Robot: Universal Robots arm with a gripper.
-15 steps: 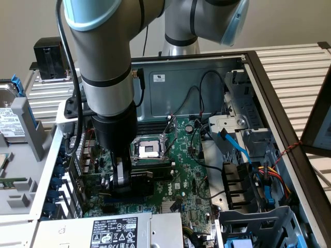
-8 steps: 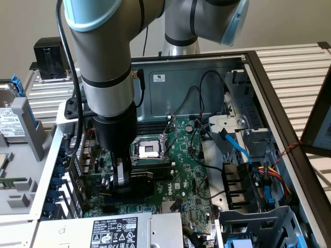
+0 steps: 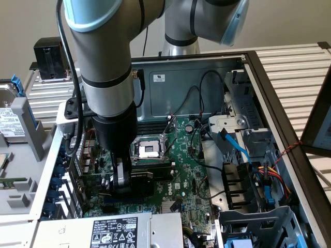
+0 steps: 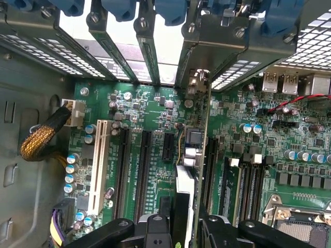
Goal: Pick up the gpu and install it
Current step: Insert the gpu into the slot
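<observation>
The gpu [image 4: 206,129] stands on edge over the green motherboard [image 4: 155,119]. In the wrist view I see it edge-on: a thin green board with its silver bracket [image 4: 199,78] against the case's rear slot openings. My gripper [image 4: 186,227] is shut on the gpu, one black finger on each side. In the exterior view the gripper [image 3: 123,181] is low inside the open computer case, and the card's black shroud [image 3: 152,174] sticks out toward the exterior view's right, just below the CPU socket [image 3: 150,150]. The card lines up with a long black slot [image 4: 211,170]; I cannot tell whether it is seated.
More expansion slots [image 4: 145,165] and a white slot [image 4: 101,165] lie beside the card. A braided cable [image 4: 44,137] plugs in near the case wall. The power supply [image 3: 111,230], drive cage [image 3: 258,222], blue cable [image 3: 235,147] and a hard drive [image 3: 10,121] surround the board.
</observation>
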